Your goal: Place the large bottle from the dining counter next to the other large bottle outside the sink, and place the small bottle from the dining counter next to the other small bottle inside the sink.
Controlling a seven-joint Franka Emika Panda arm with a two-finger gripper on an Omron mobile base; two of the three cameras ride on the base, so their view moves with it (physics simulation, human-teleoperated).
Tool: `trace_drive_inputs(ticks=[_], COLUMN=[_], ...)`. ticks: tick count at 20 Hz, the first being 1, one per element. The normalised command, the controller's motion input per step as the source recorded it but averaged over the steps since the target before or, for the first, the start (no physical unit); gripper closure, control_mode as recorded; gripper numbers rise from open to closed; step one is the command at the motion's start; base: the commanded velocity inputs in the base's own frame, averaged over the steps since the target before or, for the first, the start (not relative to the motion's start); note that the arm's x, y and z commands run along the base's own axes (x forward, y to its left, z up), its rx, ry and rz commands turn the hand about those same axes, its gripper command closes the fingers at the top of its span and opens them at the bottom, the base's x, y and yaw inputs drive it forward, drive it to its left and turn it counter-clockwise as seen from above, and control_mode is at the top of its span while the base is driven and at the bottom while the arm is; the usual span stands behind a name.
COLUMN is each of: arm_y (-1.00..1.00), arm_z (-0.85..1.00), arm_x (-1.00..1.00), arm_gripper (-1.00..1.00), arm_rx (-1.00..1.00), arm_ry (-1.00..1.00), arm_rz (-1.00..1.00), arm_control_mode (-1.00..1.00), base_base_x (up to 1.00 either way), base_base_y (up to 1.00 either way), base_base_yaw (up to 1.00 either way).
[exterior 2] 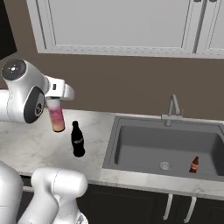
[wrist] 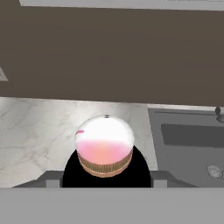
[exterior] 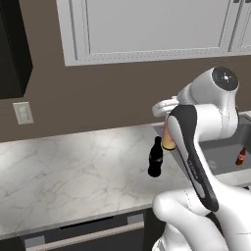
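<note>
- Gripper (exterior 2: 56, 101): closed around the upper part of the tall round bottle with a pink-to-yellow-orange body (exterior 2: 56, 117), jaws held fairly wide by the bottle's girth. The fingers themselves are mostly hidden behind the white hand.
- Hand view looks straight down the held bottle: its pale and pink shoulder (wrist: 105, 146) sits between the dark finger tips, with marble beyond.
- The bottle hangs upright, its base well above the grey-veined white marble counter (exterior 2: 26, 144) along the wall.
- All-black glossy cola-shaped bottle (exterior 2: 78, 139) stands upright on the same counter, near the held bottle and between it and the grey sink (exterior 2: 166, 148). In the left base view it (exterior: 155, 157) shows just in front of the held bottle (exterior: 169, 139).
- Small red-orange bottle with a dark cap (exterior 2: 194, 165) stands inside the sink, right of the drain.
- Step in hand, as judged: setting the large bottle down beside the black one.
- To do it well: keep it vertical, lower until the base rests flat, leave a gap from the black bottle, open the jaws only then, lift straight up.
</note>
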Motion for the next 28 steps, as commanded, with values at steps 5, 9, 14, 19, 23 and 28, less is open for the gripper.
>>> trace_drive_inputs(ticks=[5, 9, 14, 19, 23, 28], arm_y=[-0.38, -0.08, 0.36, 0.29, 0.22, 0.39], arm_z=[-0.14, -0.22, -0.27, -0.25, -0.31, -0.31], arm_x=[-0.21, -0.22, -0.2, -0.08, -0.01, 0.01], arm_gripper=[1.0, 1.0, 1.0, 1.0, 1.0, 1.0], arm_rx=[0.0, -0.02, -0.04, -0.02, 0.0, 0.0], arm_ry=[-0.02, -0.06, -0.04, -0.02, 0.0, 0.0], arm_rz=[0.0, 0.0, -0.03, -0.08, -0.16, -0.17], arm_control_mode=[-1.0, -1.0, -1.0, -1.0, -1.0, -1.0], base_base_x=[0.0, 0.0, 0.0, 0.0, 0.0, 0.0], base_base_y=[0.0, 0.0, 0.0, 0.0, 0.0, 0.0], base_base_yaw=[0.0, 0.0, 0.0, 0.0, 0.0, 0.0])
